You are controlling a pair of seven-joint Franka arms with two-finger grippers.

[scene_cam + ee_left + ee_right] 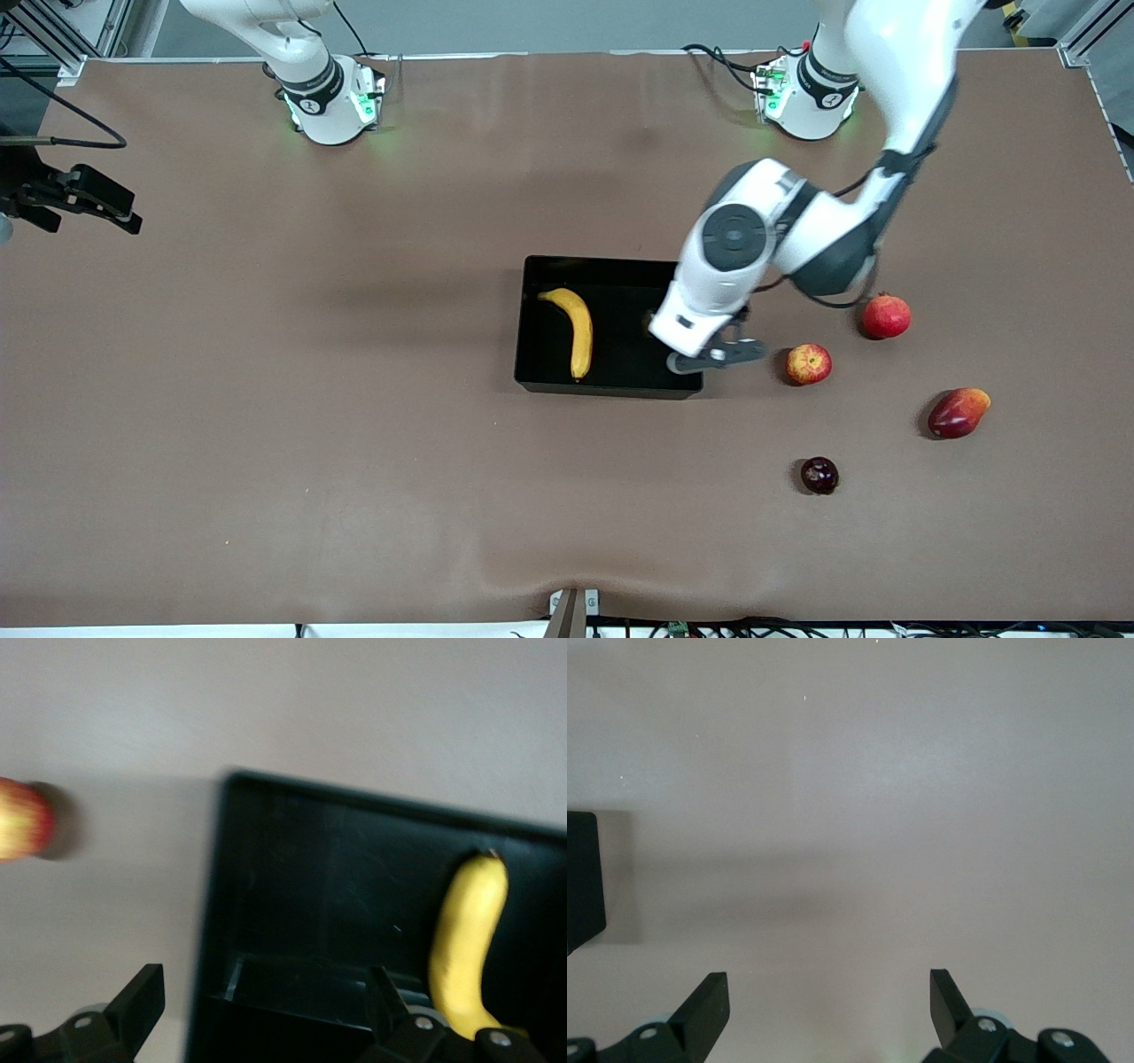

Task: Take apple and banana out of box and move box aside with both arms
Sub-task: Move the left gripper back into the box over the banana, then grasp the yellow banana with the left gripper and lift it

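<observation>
We see the banana (574, 330) lying in the black box (532, 372) at mid counter (266, 443), toward the right arm's end of the box. The apple (808, 363) sits on the counter just beside the box, toward the left arm's end. The left pincer (709, 350) hangs over the box wall nearest the apple, spread wide and holding nothing. The right pincer (828, 1001) waits over bare counter, also wide open and empty.

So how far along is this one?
Done: the apple lies on the table beside the box. In hand: the open left tool hovers over the box's edge. Left: the banana is inside, and the box is unmoved. The open right tool waits.
</observation>
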